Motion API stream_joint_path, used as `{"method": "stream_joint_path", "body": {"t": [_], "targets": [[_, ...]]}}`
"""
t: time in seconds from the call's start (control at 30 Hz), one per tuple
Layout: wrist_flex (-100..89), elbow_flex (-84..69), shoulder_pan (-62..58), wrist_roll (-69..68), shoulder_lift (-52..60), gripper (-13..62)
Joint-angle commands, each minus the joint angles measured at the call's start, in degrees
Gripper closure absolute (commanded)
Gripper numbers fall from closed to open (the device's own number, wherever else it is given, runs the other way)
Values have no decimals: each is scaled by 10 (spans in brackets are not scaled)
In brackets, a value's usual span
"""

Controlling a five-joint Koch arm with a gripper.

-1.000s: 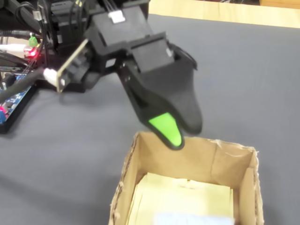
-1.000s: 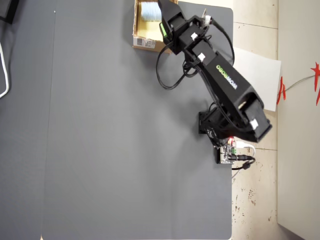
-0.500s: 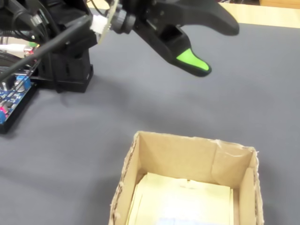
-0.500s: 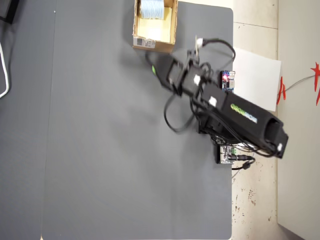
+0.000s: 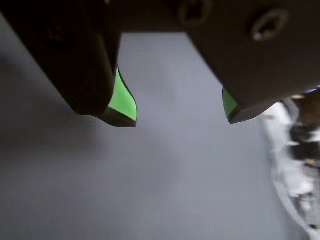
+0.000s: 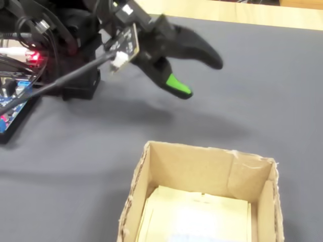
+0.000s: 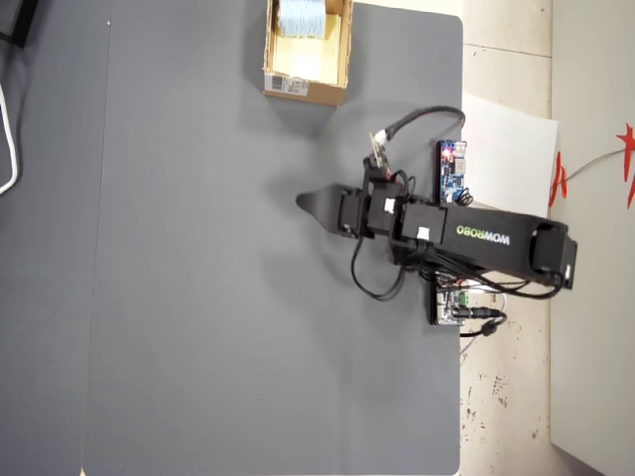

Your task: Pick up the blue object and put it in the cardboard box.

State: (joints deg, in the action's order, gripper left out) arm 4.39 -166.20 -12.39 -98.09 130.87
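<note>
Nothing sits between the spread jaws of the tool (image 5: 182,117); the blue object (image 7: 298,17) already lies in the cardboard box (image 7: 337,50), upper middle overhead, suggesting delivery is done.

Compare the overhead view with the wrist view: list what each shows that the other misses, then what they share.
Overhead only: the box with the blue object already inside it, the whole arm, and the circuit boards beside it. Wrist only: the open jaws up close, green pads apart, nothing between them. Both: the gripper and the grey mat.
</note>
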Motion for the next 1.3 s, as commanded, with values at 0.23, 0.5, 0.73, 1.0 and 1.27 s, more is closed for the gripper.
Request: {"method": "stream_joint_path", "body": {"t": [0.23,0.5,0.73,1.0,1.27], "targets": [[-156,-105,4,-25,49,153],[-108,-125,4,-25,49,152],[-19,-125,4,-23,49,152],[-18,-125,-4,-25,47,154],[-18,-125,-4,-25,47,153]]}}
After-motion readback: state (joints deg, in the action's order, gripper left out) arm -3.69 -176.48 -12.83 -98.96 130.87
